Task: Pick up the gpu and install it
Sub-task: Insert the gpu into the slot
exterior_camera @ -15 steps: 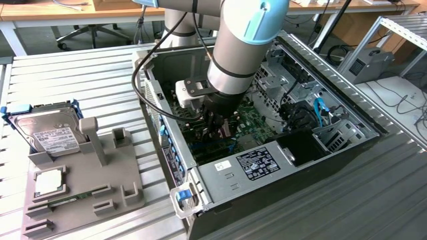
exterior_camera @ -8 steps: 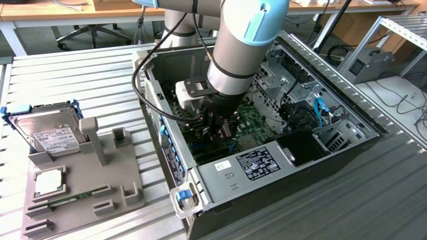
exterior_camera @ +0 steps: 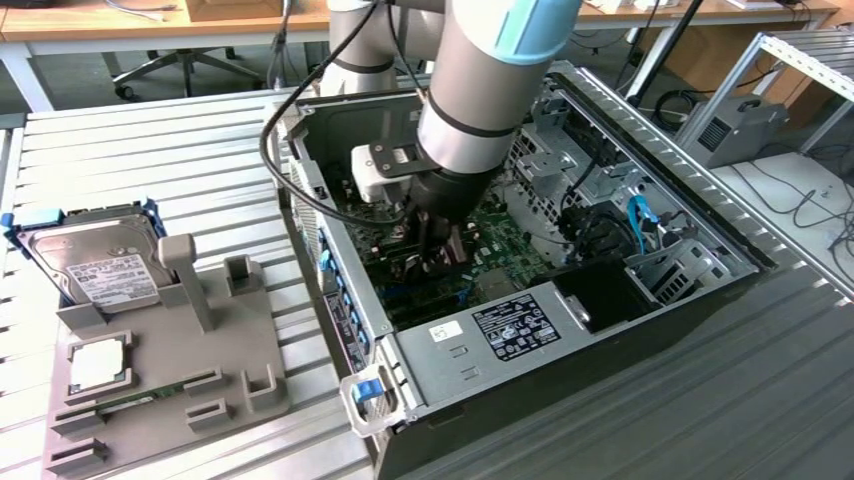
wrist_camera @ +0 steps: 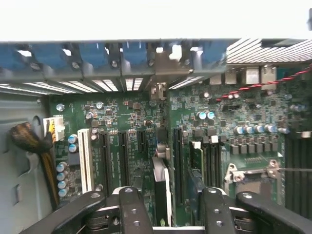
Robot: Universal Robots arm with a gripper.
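Inside the open computer case (exterior_camera: 694, 300), the gripper (wrist_camera: 168, 209) reaches down over the green motherboard (wrist_camera: 131, 117), its fingers (wrist_camera: 134, 209) open around the gpu (wrist_camera: 161, 187), which stands on edge over the black expansion slots (wrist_camera: 122, 161) near the case's rear wall. Around it are the power supply (exterior_camera: 514, 325) at the case's near end, blue cables (exterior_camera: 641, 220) by the drive cages and a red twisted wire (wrist_camera: 263, 84). Beside the case, a grey holder tray (exterior_camera: 254, 390) carries a hard drive (exterior_camera: 100, 262).

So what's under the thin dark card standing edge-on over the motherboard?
The thin dark expansion card stands edge-on between the gripper fingers, over the green motherboard among long black slots. Its bottom edge is covered, so seating cannot be judged.
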